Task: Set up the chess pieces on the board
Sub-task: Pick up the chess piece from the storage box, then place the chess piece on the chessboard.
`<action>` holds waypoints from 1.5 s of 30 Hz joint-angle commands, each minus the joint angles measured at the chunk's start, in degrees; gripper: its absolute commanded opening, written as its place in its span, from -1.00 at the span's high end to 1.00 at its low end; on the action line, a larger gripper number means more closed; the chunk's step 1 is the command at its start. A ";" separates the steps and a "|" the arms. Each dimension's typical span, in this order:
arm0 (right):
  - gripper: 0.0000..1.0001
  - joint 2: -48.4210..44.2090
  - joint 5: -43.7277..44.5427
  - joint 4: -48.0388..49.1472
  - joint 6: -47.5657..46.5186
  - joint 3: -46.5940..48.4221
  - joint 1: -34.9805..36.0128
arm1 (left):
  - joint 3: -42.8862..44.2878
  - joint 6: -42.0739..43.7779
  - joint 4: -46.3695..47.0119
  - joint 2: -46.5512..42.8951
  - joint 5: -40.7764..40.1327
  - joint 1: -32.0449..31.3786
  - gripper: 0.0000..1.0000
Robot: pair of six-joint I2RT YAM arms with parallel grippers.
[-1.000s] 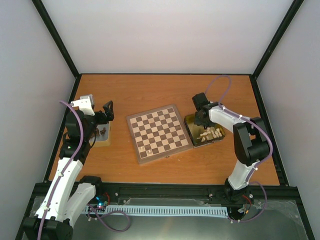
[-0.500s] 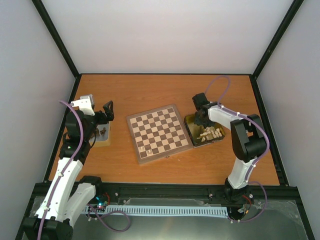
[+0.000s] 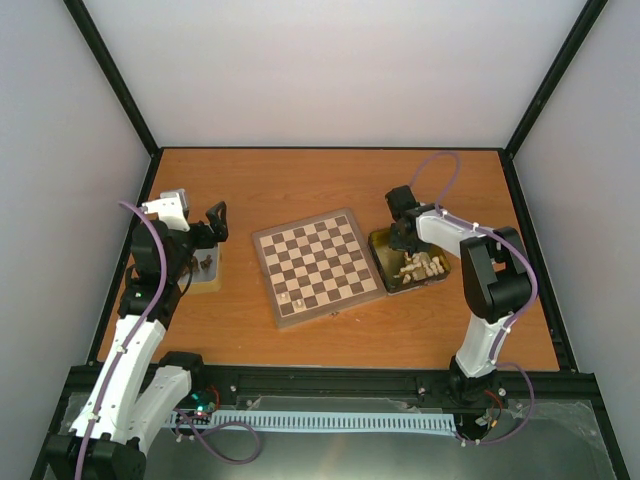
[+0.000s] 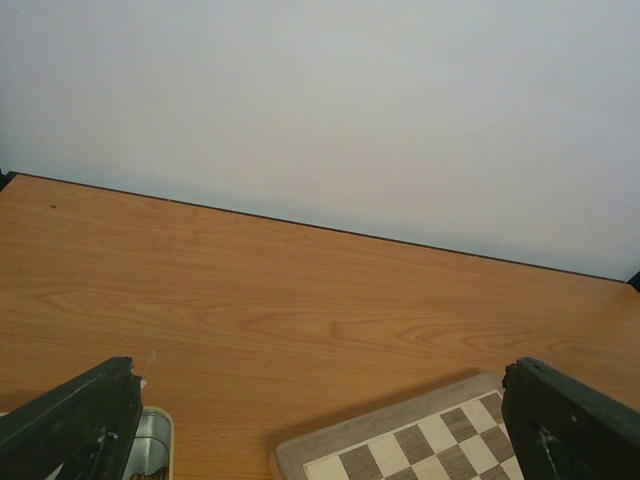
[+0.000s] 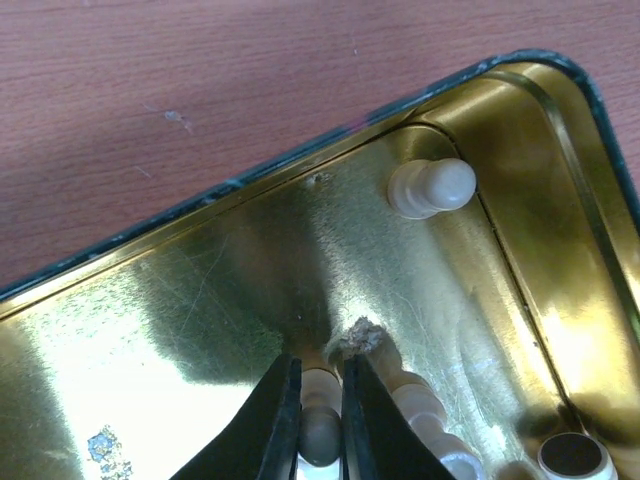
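Observation:
The board (image 3: 318, 265) lies at the table's middle, with two cream pieces (image 3: 293, 299) near its front edge. My right gripper (image 3: 401, 240) is down in the gold tin (image 3: 385, 262). In the right wrist view it (image 5: 320, 378) is shut on a cream chess piece (image 5: 320, 430) lying on the tin floor. A loose cream pawn (image 5: 430, 188) lies near the tin's corner, and more cream pieces (image 3: 425, 266) lie in a heap. My left gripper (image 3: 215, 222) is open and empty above the silver tray (image 3: 210, 283), left of the board (image 4: 420, 445).
Dark brown chessmen (image 3: 204, 263) lie in the silver tray, whose corner shows in the left wrist view (image 4: 155, 440). The gold tin's raised rim (image 5: 300, 150) rings the right gripper. Black frame posts and white walls enclose the table.
The right arm's elbow has shifted a little to the left while its gripper stays in the tin. The left arm has not moved.

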 commanded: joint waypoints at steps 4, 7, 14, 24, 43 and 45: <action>0.82 -8.41 -2.98 2.85 -1.12 -1.22 -0.23 | 1.84 -0.81 0.68 -0.88 0.75 -0.19 -0.99; 0.82 -12.83 -6.25 3.45 -1.10 -2.58 0.10 | 1.86 -0.81 0.74 -0.87 0.74 -0.19 -1.00; 0.80 -18.71 -10.26 2.06 -0.33 -3.82 6.39 | 1.84 -0.90 0.80 -0.78 1.01 -0.19 -0.99; 0.76 -11.99 -9.35 0.21 4.05 1.48 28.34 | 1.76 -0.99 0.74 -0.95 1.22 -0.19 -0.99; 0.74 5.19 -14.27 -1.45 4.02 15.01 39.91 | 1.67 -0.99 0.73 -1.41 1.32 -0.19 -1.00; 0.74 5.69 -14.59 -1.61 3.99 15.30 40.48 | 1.67 -0.99 0.68 -1.43 1.39 -0.20 -1.00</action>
